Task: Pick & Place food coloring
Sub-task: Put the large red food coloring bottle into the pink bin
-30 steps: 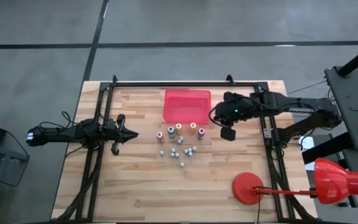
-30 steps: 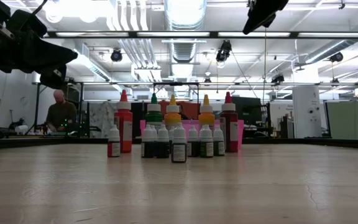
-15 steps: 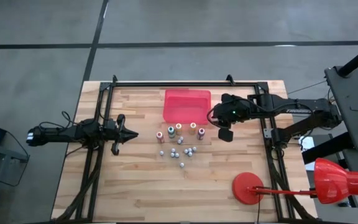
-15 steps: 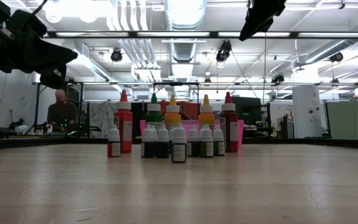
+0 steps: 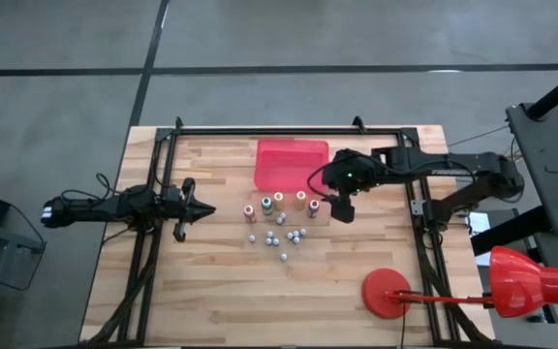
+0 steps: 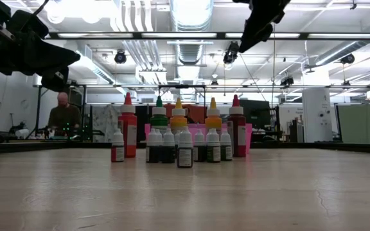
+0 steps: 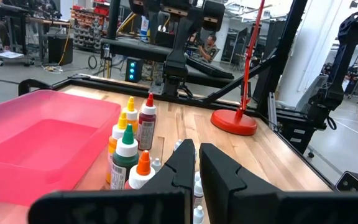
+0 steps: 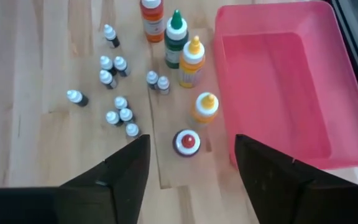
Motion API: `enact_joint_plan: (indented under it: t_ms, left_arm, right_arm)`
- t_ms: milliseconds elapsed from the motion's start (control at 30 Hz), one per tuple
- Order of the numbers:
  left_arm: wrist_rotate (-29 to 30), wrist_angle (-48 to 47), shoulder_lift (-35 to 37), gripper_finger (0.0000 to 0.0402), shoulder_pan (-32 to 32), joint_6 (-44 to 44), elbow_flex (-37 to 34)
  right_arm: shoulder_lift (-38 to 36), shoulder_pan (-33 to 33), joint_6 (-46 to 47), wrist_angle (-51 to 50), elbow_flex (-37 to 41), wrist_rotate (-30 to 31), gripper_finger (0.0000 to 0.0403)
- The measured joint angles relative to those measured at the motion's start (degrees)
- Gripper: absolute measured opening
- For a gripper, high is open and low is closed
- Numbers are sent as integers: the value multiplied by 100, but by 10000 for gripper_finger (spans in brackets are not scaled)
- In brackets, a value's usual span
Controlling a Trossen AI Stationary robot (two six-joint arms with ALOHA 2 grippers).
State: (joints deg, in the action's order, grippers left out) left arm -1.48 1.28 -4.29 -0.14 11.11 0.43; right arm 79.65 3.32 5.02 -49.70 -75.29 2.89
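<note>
Presently itemised: wooden table (image 5: 211, 291) standing on grey floor, workshop room lying behind. Left gripper (image 5: 200, 209) is waiting at the left side, fingers pressed together, gripping nothing. Food coloring (image 5: 279, 221) bottles are clustering mid-table, just beside the red tray (image 5: 291, 165), which is sitting bare. Right gripper (image 5: 341, 209) is hovering above them, fingers spread wide, carrying nothing.

A wooden counter (image 5: 211, 291) carries a flat pink tray (image 5: 291, 165), lying empty just beside the right tool. A red round-based stand (image 5: 387, 293) sits well apart from it. A person (image 6: 61, 115) sits in the room behind.
</note>
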Motion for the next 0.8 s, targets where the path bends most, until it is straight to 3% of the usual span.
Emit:
enact_joint_plan:
  t_ms: [800]
  left_arm:
    - [2, 0, 0, 0, -2, 0, -2]
  right_arm:
    - [1365, 179, -175, -108, -380, -319, 226]
